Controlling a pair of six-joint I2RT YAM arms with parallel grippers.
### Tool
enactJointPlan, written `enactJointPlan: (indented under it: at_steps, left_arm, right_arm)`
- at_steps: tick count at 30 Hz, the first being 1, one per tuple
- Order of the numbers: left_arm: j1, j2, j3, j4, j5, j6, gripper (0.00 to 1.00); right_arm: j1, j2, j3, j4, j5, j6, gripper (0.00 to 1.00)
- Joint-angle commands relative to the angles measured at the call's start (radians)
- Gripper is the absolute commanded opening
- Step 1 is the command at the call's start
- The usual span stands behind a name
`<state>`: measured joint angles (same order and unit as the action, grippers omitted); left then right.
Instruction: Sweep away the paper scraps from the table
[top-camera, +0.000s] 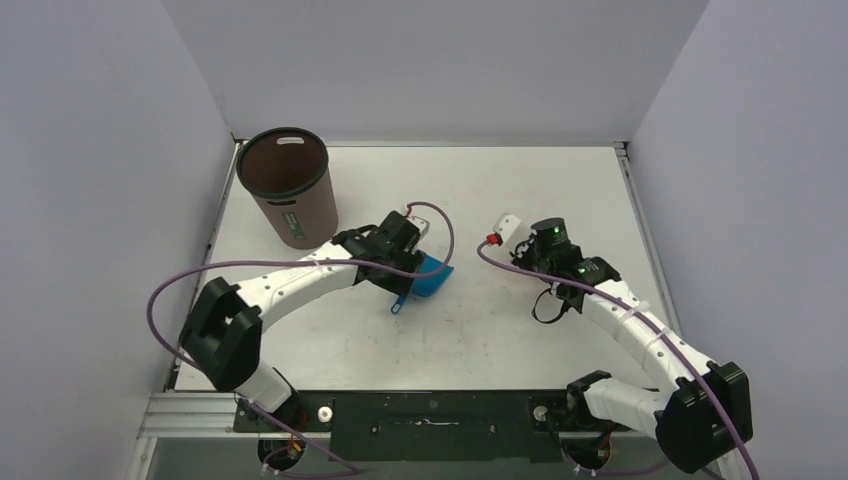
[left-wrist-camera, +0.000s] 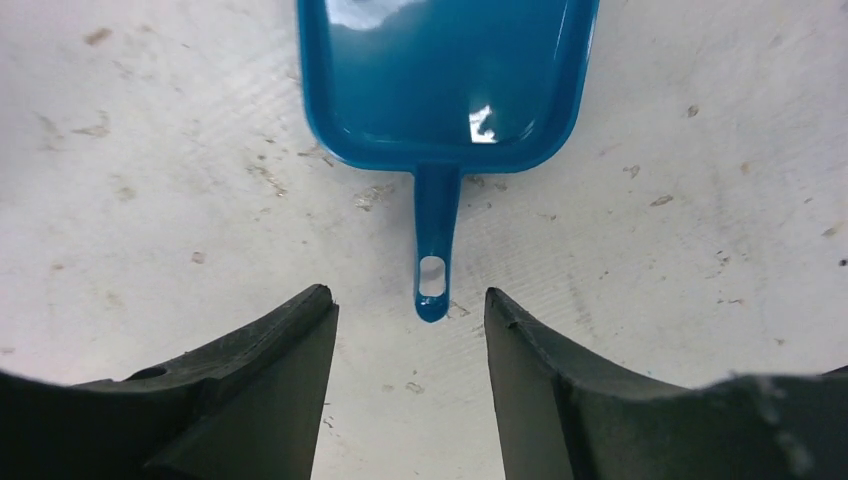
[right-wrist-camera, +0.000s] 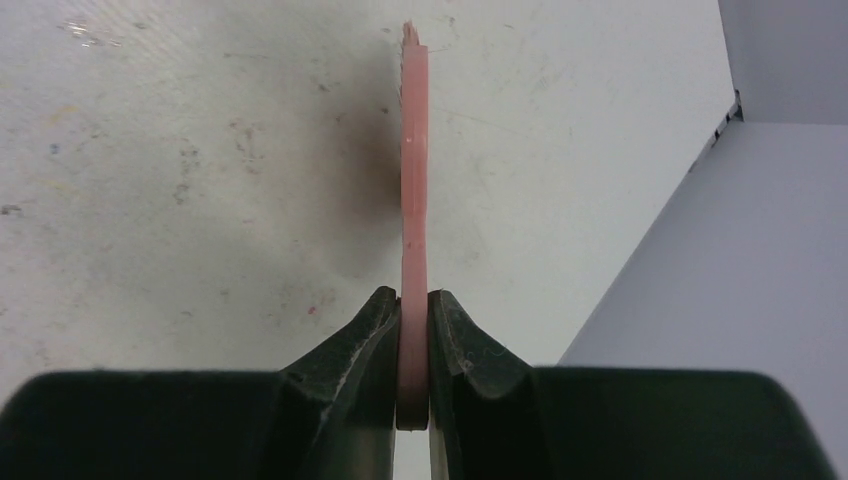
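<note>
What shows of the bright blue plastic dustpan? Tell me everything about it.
The bright blue plastic dustpan is glossy: a shallow, round-cornered tray with a raised rim and a narrow handle pierced by a hole near its tip. It lies open side up near the middle of the white table. The tray's visible part is empty; its front edge is out of the wrist view. The left gripper is open, its fingers flanking the handle tip without touching it.

My two arms: white segmented shells (top-camera: 300, 272), black joint housings (top-camera: 228, 335), purple cables (top-camera: 230, 265) alongside. My left gripper (left-wrist-camera: 408, 297): matte black wedge-shaped fingers (left-wrist-camera: 260, 390). Right wrist: small green light (top-camera: 553, 233), possibly an indicator.
</note>
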<state>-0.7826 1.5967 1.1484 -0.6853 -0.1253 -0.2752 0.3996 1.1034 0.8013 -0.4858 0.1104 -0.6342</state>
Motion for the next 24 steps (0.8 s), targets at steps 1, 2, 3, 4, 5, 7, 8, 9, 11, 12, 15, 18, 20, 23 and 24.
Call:
enactJointPlan:
  at_steps: [1,2,3,4,5,7,8,9,11,12,15,18,20,23,24]
  left_arm:
    - [0.055,-0.157,-0.032,0.129,-0.038,-0.013,0.57]
    - [0.072,-0.176,-0.040,0.143,-0.036,-0.018,0.58]
    - [0.086,-0.192,-0.047,0.154,-0.034,-0.023,0.59]
    - [0.099,-0.203,-0.049,0.161,-0.030,-0.027,0.60]
    - [0.109,-0.210,-0.053,0.167,-0.023,-0.026,0.60]
    - [0.121,-0.217,-0.052,0.167,-0.020,-0.025,0.60]
    - [0.125,-0.218,-0.052,0.166,-0.021,-0.025,0.60]
    - [0.127,-0.219,-0.052,0.165,-0.023,-0.025,0.60]
    - [0.128,-0.219,-0.053,0.165,-0.023,-0.024,0.60]
    - [0.128,-0.218,-0.052,0.165,-0.022,-0.024,0.60]
    - [0.128,-0.216,-0.050,0.164,-0.022,-0.022,0.60]
    - [0.128,-0.224,-0.054,0.169,-0.021,-0.022,0.60]
    - [0.126,-0.233,-0.060,0.179,-0.014,-0.020,0.60]
    - [0.126,-0.250,-0.065,0.192,-0.005,-0.019,0.60]
    - [0.126,-0.259,-0.068,0.198,-0.003,-0.020,0.60]
  right_arm:
    - [0.092,0.005,0.000,0.006,0.006,0.058,0.17]
    - [0.117,0.012,0.000,-0.011,-0.014,0.070,0.20]
    - [0.146,0.018,-0.002,-0.023,-0.030,0.085,0.23]
    - [0.178,0.025,-0.004,-0.033,-0.046,0.097,0.27]
    - [0.211,0.032,-0.008,-0.041,-0.050,0.110,0.33]
    - [0.258,0.051,-0.006,-0.061,-0.073,0.127,0.47]
    - [0.261,0.063,0.002,-0.069,-0.098,0.141,0.55]
    - [0.262,0.074,0.011,-0.079,-0.119,0.153,0.62]
    - [0.262,0.095,0.053,-0.121,-0.199,0.164,0.71]
    - [0.260,0.103,0.077,-0.141,-0.237,0.176,0.75]
    - [0.221,0.112,0.161,-0.178,-0.381,0.224,0.82]
    - [0.103,0.099,0.222,-0.165,-0.568,0.271,0.93]
    - [0.032,0.084,0.237,-0.120,-0.600,0.313,0.96]
    - [-0.075,0.064,0.200,0.008,-0.598,0.425,0.90]
    - [-0.121,0.063,0.176,0.063,-0.612,0.482,0.90]
